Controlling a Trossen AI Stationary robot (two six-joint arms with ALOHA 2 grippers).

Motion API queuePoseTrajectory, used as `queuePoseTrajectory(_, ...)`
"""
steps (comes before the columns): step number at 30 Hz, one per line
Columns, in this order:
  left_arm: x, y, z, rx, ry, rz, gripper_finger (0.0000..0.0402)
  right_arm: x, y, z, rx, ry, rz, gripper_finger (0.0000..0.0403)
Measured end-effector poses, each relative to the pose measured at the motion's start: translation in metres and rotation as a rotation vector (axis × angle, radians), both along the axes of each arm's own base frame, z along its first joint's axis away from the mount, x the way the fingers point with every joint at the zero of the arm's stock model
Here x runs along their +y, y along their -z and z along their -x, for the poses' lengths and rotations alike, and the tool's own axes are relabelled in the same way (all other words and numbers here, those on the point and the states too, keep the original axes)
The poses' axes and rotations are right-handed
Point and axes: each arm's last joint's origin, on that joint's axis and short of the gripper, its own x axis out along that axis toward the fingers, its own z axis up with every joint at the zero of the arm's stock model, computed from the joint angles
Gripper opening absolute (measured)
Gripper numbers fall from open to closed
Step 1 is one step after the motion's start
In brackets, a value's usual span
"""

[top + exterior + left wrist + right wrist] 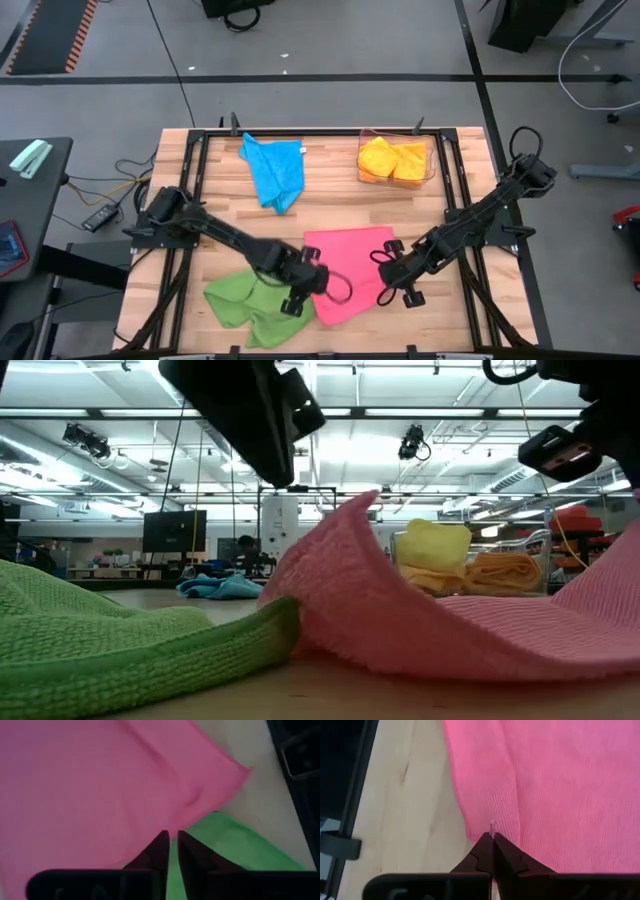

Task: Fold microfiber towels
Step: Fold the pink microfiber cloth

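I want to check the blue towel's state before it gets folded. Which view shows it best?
The high view: the blue towel lies crumpled at the table's far side, whole and unobstructed. The low view shows only a distant blue heap beyond the green towel. Neither wrist view shows it.

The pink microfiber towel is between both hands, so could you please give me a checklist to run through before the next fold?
1. Right hand shut on the pink microfiber towel's edge: ok.
2. Left hand gripping the pink towel: not ok, fingers slightly apart at its edge, nothing between them.
3. Pink towel flat: not ok, one part humps up.
4. Pink towel clear of the green microfiber towel: not ok, they meet.
5. Blue microfiber towel out of the way: ok.
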Motion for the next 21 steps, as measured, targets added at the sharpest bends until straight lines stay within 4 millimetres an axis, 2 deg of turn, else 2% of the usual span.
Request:
queuePoseTrajectory(4,-0.025,0.024,-0.002,-0.006,0.109,-0.026,0.0082,-0.002,0.0,-0.001,0.008,0.007,0.003,0.001)
queuePoseTrajectory(6,-0.032,0.03,-0.004,-0.026,0.124,-0.011,0.01,-0.004,0.0,-0.002,0.006,0.01,0.005,0.001)
queuePoseTrajectory(16,-0.04,0.038,-0.018,-0.105,0.118,0.091,0.0159,-0.008,0.0,-0.006,-0.006,0.032,-0.004,0.001)
queuePoseTrajectory(21,-0.044,0.039,-0.021,-0.119,0.155,0.158,0.0166,-0.008,0.0,-0.006,-0.008,0.032,-0.005,0.001)
